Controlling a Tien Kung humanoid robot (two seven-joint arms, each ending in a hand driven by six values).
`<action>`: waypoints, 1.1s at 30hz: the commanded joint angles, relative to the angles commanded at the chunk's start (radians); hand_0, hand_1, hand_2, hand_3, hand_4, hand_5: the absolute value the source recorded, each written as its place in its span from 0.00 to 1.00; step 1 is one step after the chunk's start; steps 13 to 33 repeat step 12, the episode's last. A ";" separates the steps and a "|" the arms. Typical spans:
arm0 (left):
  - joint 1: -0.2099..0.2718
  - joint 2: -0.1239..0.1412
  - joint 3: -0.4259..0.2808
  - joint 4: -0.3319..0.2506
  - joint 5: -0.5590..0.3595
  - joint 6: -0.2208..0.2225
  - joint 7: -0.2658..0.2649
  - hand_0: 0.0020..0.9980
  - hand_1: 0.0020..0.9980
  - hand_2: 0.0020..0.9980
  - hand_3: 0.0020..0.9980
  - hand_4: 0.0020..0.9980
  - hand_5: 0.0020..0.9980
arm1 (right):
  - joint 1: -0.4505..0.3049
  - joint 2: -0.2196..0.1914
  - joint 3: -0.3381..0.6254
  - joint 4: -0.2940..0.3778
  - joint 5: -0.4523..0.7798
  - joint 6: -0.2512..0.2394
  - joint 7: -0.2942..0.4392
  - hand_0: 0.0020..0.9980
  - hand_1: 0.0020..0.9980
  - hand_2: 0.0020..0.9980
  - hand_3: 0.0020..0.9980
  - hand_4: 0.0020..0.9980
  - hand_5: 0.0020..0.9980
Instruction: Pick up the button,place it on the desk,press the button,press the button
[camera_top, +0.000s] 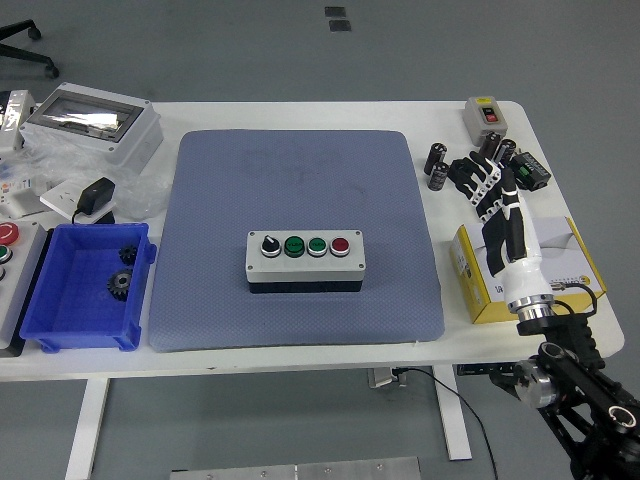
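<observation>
Button box (305, 258) sits mid-mat (295, 180), well apart from the hand. Right hand (490, 195) hovers near the table's right edge, fingers spread, holding nothing.

Grey button box (305, 259), seemingly four controls, lies flat mid-mat.

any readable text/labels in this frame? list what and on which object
None legible.
Yellow box by the right hand: print on its side, too small to read.
Grey switch box at the far right corner: markings blurred.
Button box on the blue mat: no labels visible.
</observation>
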 joint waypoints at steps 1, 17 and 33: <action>0.000 0.000 0.000 0.000 0.000 0.000 0.000 0.64 0.54 0.51 0.63 0.36 0.04 | -0.001 0.001 0.001 0.000 0.002 0.002 0.000 0.88 0.85 0.87 0.87 0.97 1.00; -0.005 0.002 -0.004 0.000 0.008 -0.008 -0.003 0.64 0.54 0.51 0.63 0.36 0.04 | -0.012 -0.002 0.035 0.029 -0.020 -0.007 -0.001 0.88 0.85 0.87 0.87 0.97 1.00; -0.005 0.002 -0.004 0.000 0.008 -0.008 -0.003 0.64 0.54 0.51 0.63 0.36 0.04 | -0.012 -0.002 0.035 0.029 -0.020 -0.007 -0.001 0.88 0.85 0.87 0.87 0.97 1.00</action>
